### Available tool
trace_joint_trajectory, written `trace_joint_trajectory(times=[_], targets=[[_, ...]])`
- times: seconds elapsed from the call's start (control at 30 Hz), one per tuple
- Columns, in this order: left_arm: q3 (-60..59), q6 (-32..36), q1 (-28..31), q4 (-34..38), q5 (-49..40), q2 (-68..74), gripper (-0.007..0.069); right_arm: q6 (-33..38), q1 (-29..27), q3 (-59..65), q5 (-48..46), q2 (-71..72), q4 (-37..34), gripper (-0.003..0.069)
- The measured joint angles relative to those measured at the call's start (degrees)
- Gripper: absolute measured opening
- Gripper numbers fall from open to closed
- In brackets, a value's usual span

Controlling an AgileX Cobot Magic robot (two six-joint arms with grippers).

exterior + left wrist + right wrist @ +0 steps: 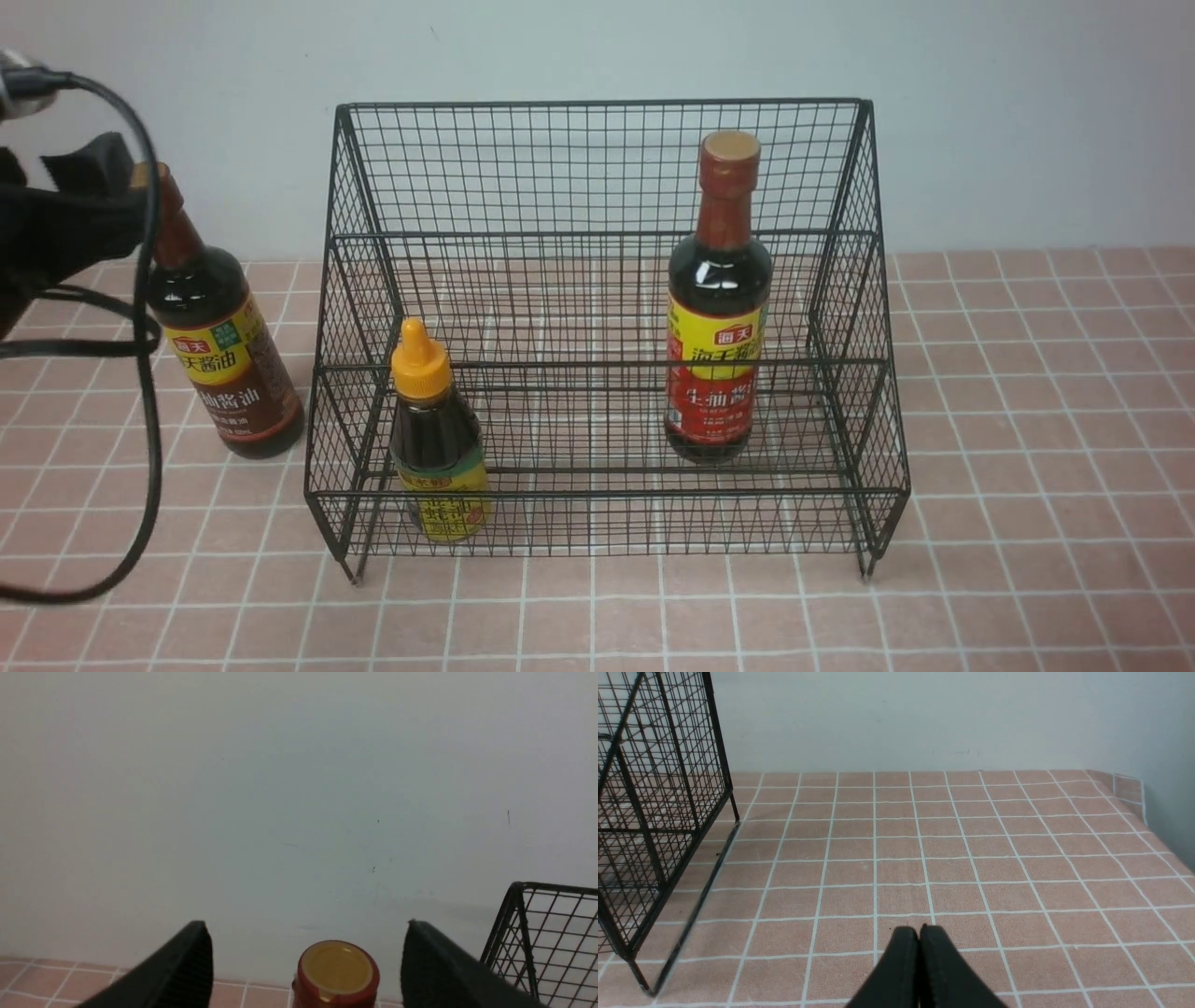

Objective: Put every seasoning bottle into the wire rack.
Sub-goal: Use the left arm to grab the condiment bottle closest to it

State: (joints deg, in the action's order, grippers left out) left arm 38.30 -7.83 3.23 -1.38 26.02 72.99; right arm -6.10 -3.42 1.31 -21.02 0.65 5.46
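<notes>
The wire rack (597, 103) sits mid-table on the pink tiled top (1027, 467), open side toward you. Two of the three bottles are in it already. The tall red-label bottle (717, 336) stands upright on the tier behind the front one, right side. The short orange-cap bottle (437, 448) is on the front tier, left side.

One to go: the tall brown-label bottle (229, 373) is on the tiles just outside the rack's left wall. It looks a bit tilted in the front view, but that could be the lens.

Your L gripper (306, 927) is spread wide w/ that bottle's cap (336, 970) between the fingers (187, 961), touching neither. Your R gripper (920, 933) is pinched together on nothing, over bare tiles right of the rack. Leave it there.

To do this step well, IMO:
- Drop lower so the pads land on the neck, not the cap edge.
- Centre the cap btwn the fingers before closing.
- Lift straight up, high enough to clear the rack's side wall.
- Aim for the free gap btwn the other two bottles.
</notes>
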Motion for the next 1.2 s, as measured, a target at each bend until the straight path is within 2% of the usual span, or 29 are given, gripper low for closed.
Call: trace_joint_trajectory(times=[0.17, 0.73, 0.83, 0.87, 0.9, 0.93, 1.07, 1.2], targets=[[3.62, -2.46, 0.00, -3.71, 0.18, 4.28, 0.0490, 0.00, 0.00, 0.00, 0.00, 0.00, 0.00, -0.0012], [7.53, -3.01, 0.00, -4.49, 0.18, 16.62, 0.0484, 0.00, 0.00, 0.00, 0.00, 0.00, 0.00, -0.0012], [7.53, -3.01, 0.00, -4.55, 0.18, 17.99, 0.0402, 0.26, 0.00, 0.00, 0.00, 0.00, 0.00, -0.0012], [7.53, -3.01, 0.00, -4.66, 0.18, 18.23, 0.0349, 0.71, 0.00, 0.00, 0.00, 0.00, 0.00, -0.0012], [7.53, -3.01, 0.00, -4.66, 0.18, 18.27, 0.0337, 0.78, 0.00, 0.00, 0.00, 0.00, 0.00, -0.0012], [7.64, -3.01, 0.00, -4.79, 0.01, 18.29, 0.0246, 1.07, 0.00, 0.00, 0.00, 0.00, 0.00, -0.0012], [8.78, -3.20, -0.05, -6.29, -4.64, 16.75, 0.0256, 1.07, 0.00, 0.00, 0.00, 0.00, 0.00, -0.0012], [11.80, -3.20, -0.05, -9.88, -14.48, 12.10, 0.0256, 1.07, 0.00, 0.00, 0.00, 0.00, 0.00, -0.0012]])
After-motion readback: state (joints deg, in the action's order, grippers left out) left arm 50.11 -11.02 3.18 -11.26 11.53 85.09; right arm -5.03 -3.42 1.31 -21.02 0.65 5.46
